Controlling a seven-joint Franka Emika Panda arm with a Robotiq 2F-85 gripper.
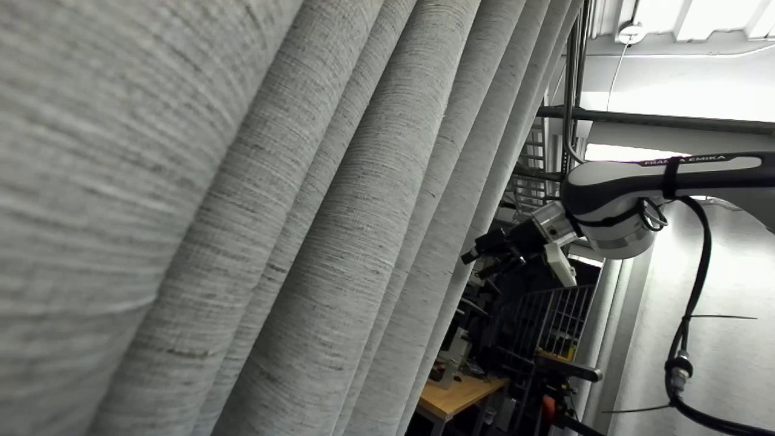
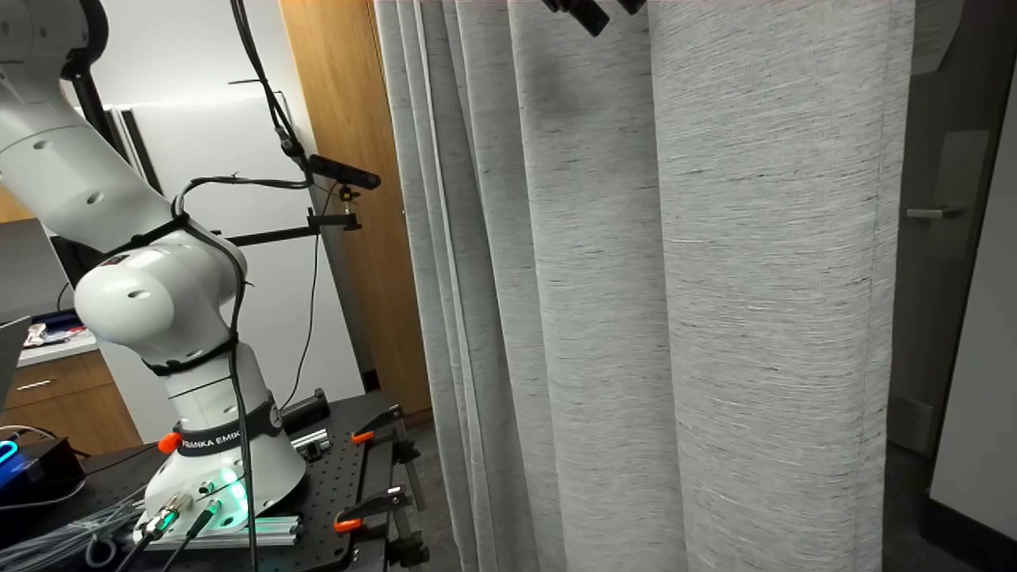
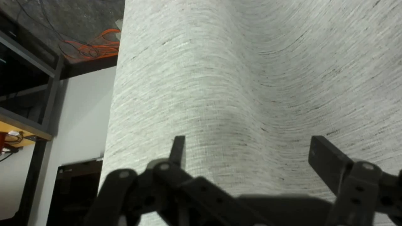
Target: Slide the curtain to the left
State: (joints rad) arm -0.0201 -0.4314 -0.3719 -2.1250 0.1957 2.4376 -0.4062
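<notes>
The curtain [image 2: 604,278] is a large light-grey woven drape hanging in long folds. It fills much of an exterior view, where its near folds [image 1: 339,212] run diagonally. My gripper [image 1: 473,266] is tilted down toward the fabric at the curtain's far side there. Only the dark fingertips [image 2: 589,17] reach into the top of an exterior view, in front of the cloth. In the wrist view the gripper [image 3: 248,141] stands wide open, facing the curtain [image 3: 204,78], whose free edge is on the left. A rounded fold shows behind the gap; whether the fingers touch it I cannot tell.
A camera on a bracket [image 2: 343,171] stands between the arm and the curtain. Clamps [image 2: 373,508] line the base table's edge. Behind the curtain is a door [image 2: 945,278]. A wooden table [image 1: 463,393] and, in the wrist view, orange cable [image 3: 97,47] lie beyond the fabric.
</notes>
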